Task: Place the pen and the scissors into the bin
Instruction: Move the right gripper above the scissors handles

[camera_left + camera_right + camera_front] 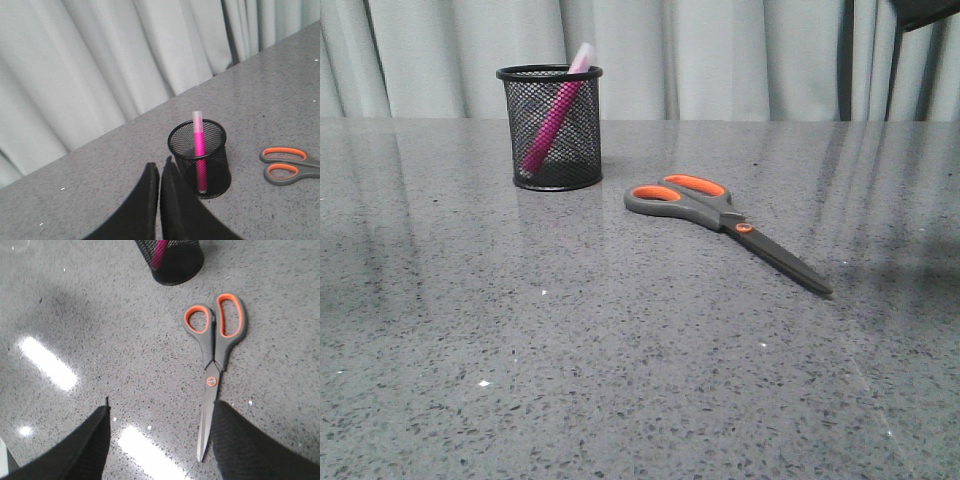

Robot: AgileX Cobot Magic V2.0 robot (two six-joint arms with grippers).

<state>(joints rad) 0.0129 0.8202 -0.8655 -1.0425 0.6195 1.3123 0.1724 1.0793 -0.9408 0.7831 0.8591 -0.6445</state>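
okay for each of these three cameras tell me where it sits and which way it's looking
Front view: low, facing forward across the table at the bin, the pen and the scissors; part of the right gripper shows at the top right corner.
Left wrist view: above the left gripper, shut, facing the bin and curtain.
Right wrist view: above the right gripper, open, looking down at the scissors.
All three share the bin, the pen and the scissors.

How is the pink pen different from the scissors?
The pen is bright pink and slim; the scissors are grey with orange in the handles, and wider. The pen leans inside the bin, cap poking above the rim; the scissors lie flat on the table, outside it. Both are long and thin.
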